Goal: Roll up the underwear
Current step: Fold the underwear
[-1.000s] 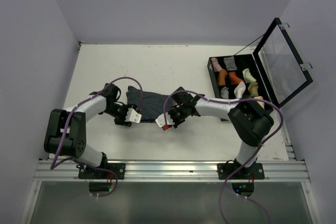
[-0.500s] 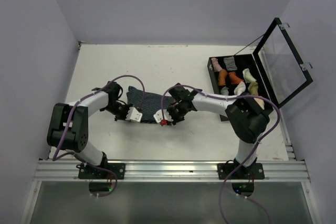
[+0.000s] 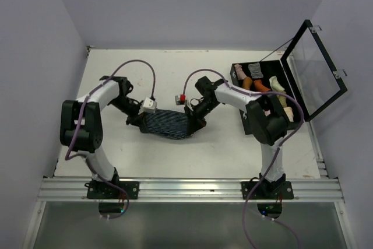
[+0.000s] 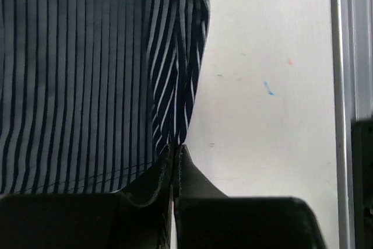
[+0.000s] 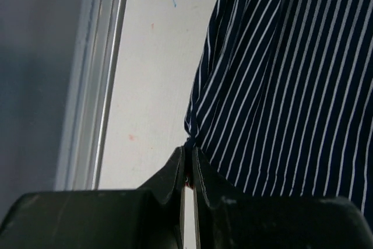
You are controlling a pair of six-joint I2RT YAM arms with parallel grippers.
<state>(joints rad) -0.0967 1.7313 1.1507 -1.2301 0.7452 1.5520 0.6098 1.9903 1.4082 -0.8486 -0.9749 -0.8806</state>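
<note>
From where I stood, the navy-blue, white-striped cloth underwear (image 3: 169, 124) lay near the middle of the white bench (image 3: 175, 68), drawn out into a wide band between the two arms. Its near edge sagged in a shallow curve towards the silver aluminium rail (image 3: 186, 188) at the front of the bench. I could not tell whether the cloth rested flat or hung slightly clear of the surface.

The left tool (image 4: 176, 147) was at the band's left end. Its black fingers (image 4: 157, 170) were pressed tight together, with a small pinch of the striped fabric's edge caught at their very tips. The right tool (image 5: 189, 148) was at the opposite end, its jaws likewise closed to a sliver on a bunched corner of the same cloth. Both arms reached in from the sides, so the garment was stretched between the two grips. A purple cable (image 3: 137, 65) looped above each arm.

Well apart from all this, at the bench's right edge, stood a black compartmented box (image 3: 238, 88) with its clear hinged lid (image 3: 315, 68) propped open. Inside it were small rolled bundles of fabric (image 3: 260, 86) in orange, white, grey and pink, each in its own cell.
</note>
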